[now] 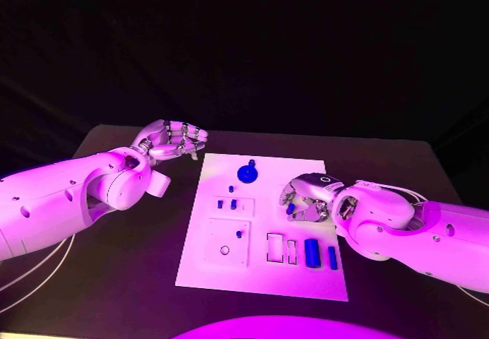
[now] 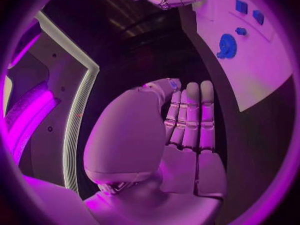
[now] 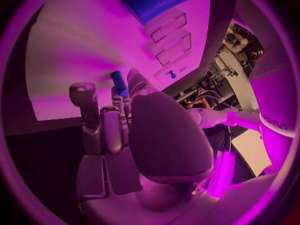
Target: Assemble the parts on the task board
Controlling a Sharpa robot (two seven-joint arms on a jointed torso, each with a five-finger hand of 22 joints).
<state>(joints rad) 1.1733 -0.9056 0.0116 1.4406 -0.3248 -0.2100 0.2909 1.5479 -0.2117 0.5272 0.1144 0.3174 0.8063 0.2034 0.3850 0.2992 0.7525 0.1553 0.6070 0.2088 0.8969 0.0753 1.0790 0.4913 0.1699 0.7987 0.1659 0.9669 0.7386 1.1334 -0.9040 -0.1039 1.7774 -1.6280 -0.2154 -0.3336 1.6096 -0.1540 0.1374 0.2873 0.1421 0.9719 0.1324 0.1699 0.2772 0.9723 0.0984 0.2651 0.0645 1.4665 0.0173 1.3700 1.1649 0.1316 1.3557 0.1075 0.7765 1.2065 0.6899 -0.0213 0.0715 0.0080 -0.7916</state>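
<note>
The white task board (image 1: 267, 265) lies mid-table. My right hand (image 1: 308, 198) hovers over its right side and pinches a small blue peg (image 1: 292, 209) in its fingertips; the right wrist view shows the peg (image 3: 119, 80) sticking up between the fingers (image 3: 104, 117). A round blue part (image 1: 246, 172) sits near the board's far end, with two small blue pieces (image 1: 232, 204) in slots below it. Two blue cylinders (image 1: 311, 253) lie at the near right. My left hand (image 1: 173, 140) hangs off the board's far left corner, holding nothing, its fingers (image 2: 190, 120) side by side.
The black table (image 1: 122, 275) runs around the board on every side. Several outlines (image 1: 275, 247) are marked on the board's near half. Cables (image 1: 41, 272) trail under my left arm. The left wrist view shows the board (image 2: 262, 70) and the round blue part (image 2: 227, 46).
</note>
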